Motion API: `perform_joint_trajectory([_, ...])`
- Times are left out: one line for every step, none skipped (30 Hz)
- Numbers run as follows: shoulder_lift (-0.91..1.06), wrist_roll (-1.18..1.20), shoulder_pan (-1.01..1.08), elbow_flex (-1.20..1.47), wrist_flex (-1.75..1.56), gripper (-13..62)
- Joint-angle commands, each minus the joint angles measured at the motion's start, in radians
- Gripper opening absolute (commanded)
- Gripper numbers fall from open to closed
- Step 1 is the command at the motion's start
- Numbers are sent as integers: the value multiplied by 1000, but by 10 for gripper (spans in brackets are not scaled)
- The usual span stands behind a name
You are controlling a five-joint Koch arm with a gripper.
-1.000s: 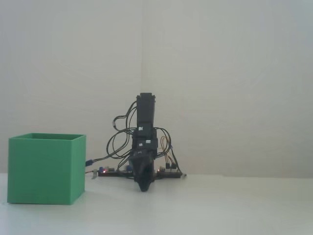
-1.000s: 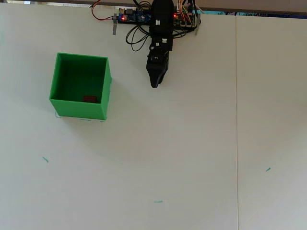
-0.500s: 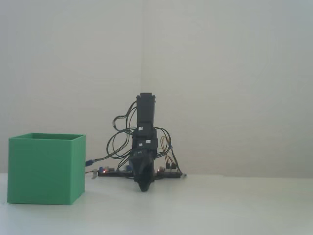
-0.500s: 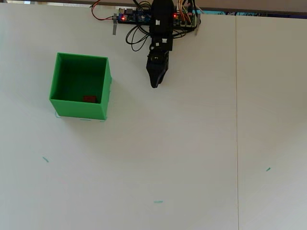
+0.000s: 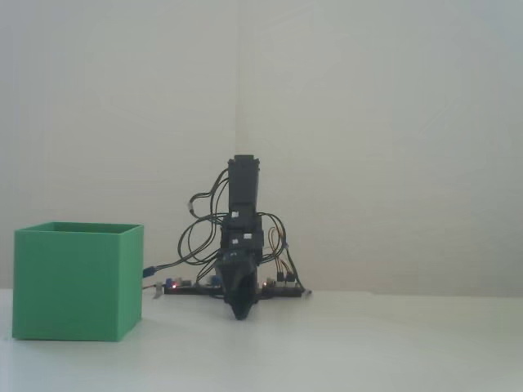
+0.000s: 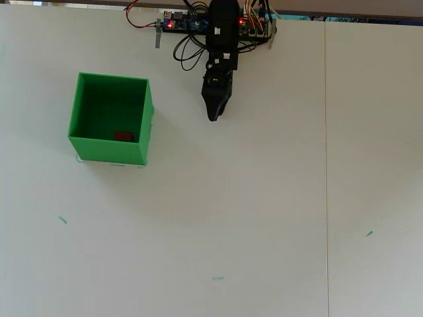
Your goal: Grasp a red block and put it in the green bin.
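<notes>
The red block (image 6: pixel 123 136) lies on the floor of the green bin (image 6: pixel 82 105), close to its near wall in the overhead view. From the fixed view only the bin's outer wall (image 5: pixel 75 282) shows and the block is hidden. My black gripper (image 6: pixel 213 117) hangs folded near the arm's base, to the right of the bin and well apart from it. It points down at the table (image 5: pixel 239 315), its jaws together with nothing between them.
The arm's base board (image 6: pixel 192 23) with wires sits at the table's far edge. A seam (image 6: pixel 326 165) runs down the white table on the right. Small green tape marks (image 6: pixel 62 220) dot the near half.
</notes>
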Motion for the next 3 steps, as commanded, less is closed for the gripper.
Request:
perform_joint_trajectory([91, 5, -3, 60, 126, 349])
perform_joint_trajectory([91, 5, -3, 60, 126, 349])
perform_joint_trajectory([91, 5, -3, 60, 126, 349])
